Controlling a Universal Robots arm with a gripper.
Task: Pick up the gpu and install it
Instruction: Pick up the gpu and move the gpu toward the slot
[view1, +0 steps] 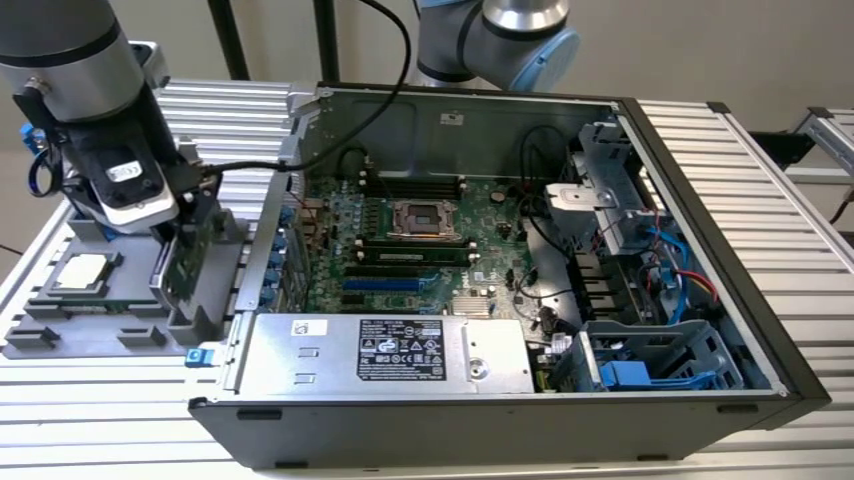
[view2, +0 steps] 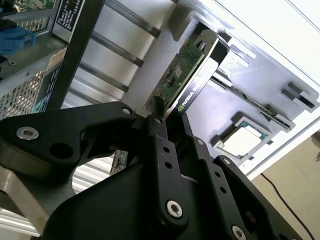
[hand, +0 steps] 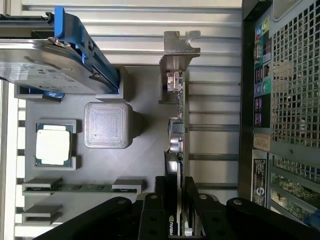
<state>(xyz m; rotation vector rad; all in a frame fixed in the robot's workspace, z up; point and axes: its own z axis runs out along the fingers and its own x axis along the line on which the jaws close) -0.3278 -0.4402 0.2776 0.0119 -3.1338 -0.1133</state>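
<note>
While vertical, hand (hand: 176, 181) tight around gpu (hand: 177, 102)

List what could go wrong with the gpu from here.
1. The gripper looks clamped on the thin gpu while the card stands on edge in the tray's slot. A tilted lift could jam it there or let it slip.
2. The case wall is close beside the card, so the bracket might strike it during a sideways move.
</note>
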